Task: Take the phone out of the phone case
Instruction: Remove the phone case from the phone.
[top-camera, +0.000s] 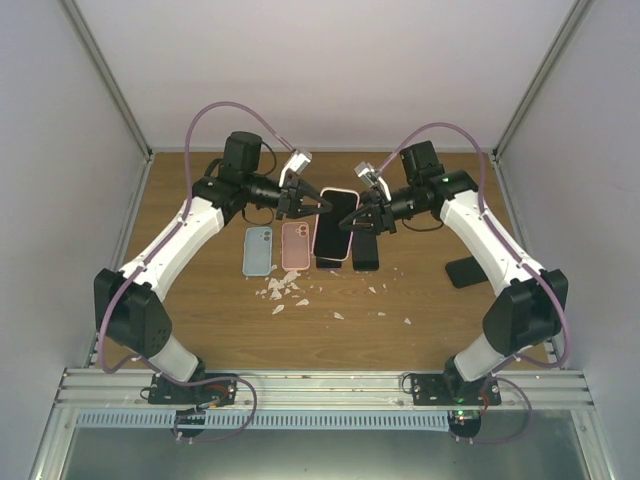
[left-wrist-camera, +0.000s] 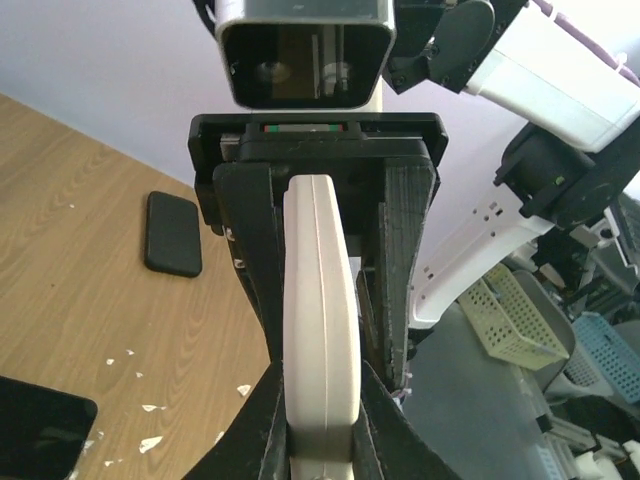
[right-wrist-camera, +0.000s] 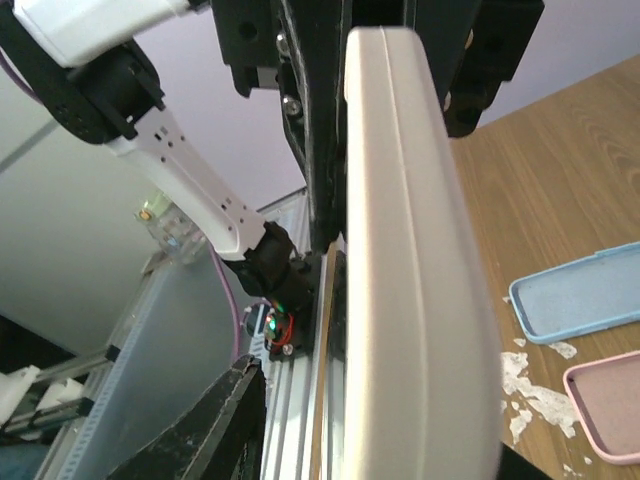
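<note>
While its arm (top-camera: 185, 230) reaches inward, left end effector (top-camera: 315, 204) clamps the phone (top-camera: 335, 225)

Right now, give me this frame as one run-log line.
left claw: shut on cased phone | right claw: at its other edge, grip unclear | cased phone: held above table, not yet separated

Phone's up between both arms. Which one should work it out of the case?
Likely right. The left fingers are clamped on the phone case edge, anchoring it; the right fingers are closing on its other edge.
</note>
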